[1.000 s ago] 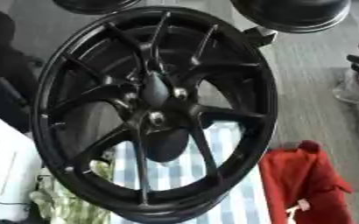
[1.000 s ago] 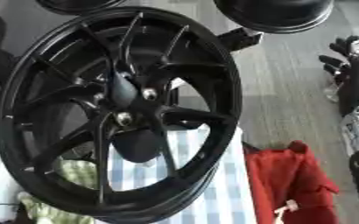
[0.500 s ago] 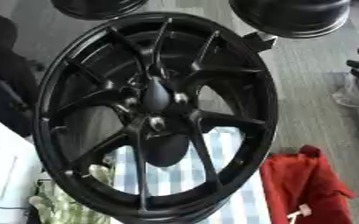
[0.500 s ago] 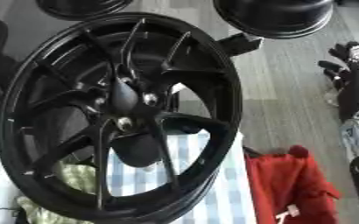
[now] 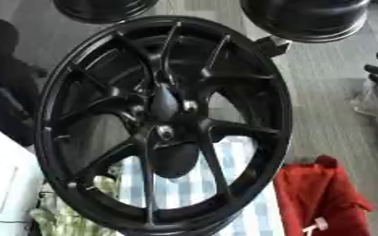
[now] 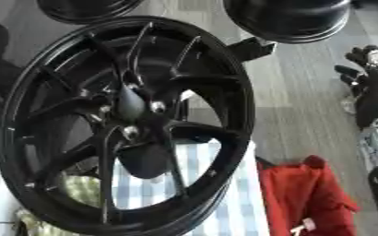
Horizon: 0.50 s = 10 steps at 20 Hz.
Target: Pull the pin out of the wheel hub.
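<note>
Two shiny silver dots sit near the middle of the big black wheel (image 5: 164,124), one just right of the dark centre cap (image 5: 163,102) and one just below it. They may be pins or bolts (image 5: 190,106); I cannot tell which one the task means, or whether a pin is already out. The wheel lies flat, face up, over a blue and white striped cloth (image 5: 184,193).

The right hand (image 6: 371,87) is a black hand far to the right of the wheel, well apart from it. Its fingers look straight and relaxed, and it holds nothing. The left hand does not show in either view.

What could go wrong? The wheel lies flat on its rim, so a sideways push or pull at the hub could slide it. The silver dots are small and sit between thick spokes, so fingers could slip off or grab the wrong one. A red cloth thing (image 5: 321,198) lies to the lower right of the wheel, and a sliding wheel could land on it.
</note>
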{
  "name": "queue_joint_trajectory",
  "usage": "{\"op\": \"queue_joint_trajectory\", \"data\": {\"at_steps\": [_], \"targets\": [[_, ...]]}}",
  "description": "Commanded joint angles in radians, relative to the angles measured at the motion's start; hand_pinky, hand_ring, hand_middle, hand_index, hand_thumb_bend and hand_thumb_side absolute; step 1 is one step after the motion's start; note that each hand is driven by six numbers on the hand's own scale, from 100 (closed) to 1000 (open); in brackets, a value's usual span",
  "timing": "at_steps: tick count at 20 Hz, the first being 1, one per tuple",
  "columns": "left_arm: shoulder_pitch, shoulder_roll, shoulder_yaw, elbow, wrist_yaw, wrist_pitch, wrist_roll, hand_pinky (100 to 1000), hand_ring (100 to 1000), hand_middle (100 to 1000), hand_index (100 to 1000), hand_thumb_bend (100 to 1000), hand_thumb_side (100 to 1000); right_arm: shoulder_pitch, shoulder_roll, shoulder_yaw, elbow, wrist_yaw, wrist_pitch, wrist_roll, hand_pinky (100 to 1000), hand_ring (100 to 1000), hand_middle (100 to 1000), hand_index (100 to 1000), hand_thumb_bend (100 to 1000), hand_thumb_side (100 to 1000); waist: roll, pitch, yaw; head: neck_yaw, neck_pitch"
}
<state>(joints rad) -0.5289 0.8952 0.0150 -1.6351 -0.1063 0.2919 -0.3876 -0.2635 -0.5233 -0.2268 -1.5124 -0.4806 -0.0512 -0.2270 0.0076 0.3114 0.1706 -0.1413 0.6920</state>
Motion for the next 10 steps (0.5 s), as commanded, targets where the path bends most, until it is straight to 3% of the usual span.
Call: {"op": "queue_joint_trajectory", "data": {"at_steps": [1, 3, 4, 5, 10], "targets": [[-0.03, -0.075, 0.002, -0.027, 0.123, 0.027, 0.12, 810, 777, 753, 805, 100, 790, -0.011, -0.022, -0.003, -0.021, -0.008, -0.001, 0.004, 915, 753, 819, 828, 100, 800, -0.004, -0.022, -0.003, 0.008, -0.009], [-0.04, -0.137, -0.019, -0.019, 0.172, 0.034, 0.188, 809, 774, 751, 802, 100, 812, -0.012, -0.018, -0.002, -0.021, -0.009, -0.001, 0.005, 915, 753, 819, 828, 100, 800, -0.008, -0.021, -0.005, 0.012, -0.011], [-0.043, -0.167, -0.026, -0.014, 0.194, 0.033, 0.213, 807, 769, 749, 797, 100, 655, -0.012, -0.016, -0.002, -0.021, -0.009, 0.0, 0.005, 915, 753, 819, 828, 100, 802, -0.01, -0.02, -0.005, 0.015, -0.011], [-0.045, -0.2, -0.031, -0.008, 0.218, 0.029, 0.237, 804, 766, 750, 797, 100, 842, -0.013, -0.014, -0.001, -0.021, -0.009, 0.0, 0.005, 915, 754, 819, 829, 100, 801, -0.013, -0.019, -0.006, 0.017, -0.011], [-0.062, -0.35, -0.045, 0.037, 0.294, -0.052, 0.376, 800, 764, 760, 801, 100, 871, -0.017, -0.003, -0.001, -0.025, -0.012, -0.005, 0.002, 915, 753, 819, 828, 100, 798, -0.028, -0.016, -0.011, 0.028, -0.016]]}}
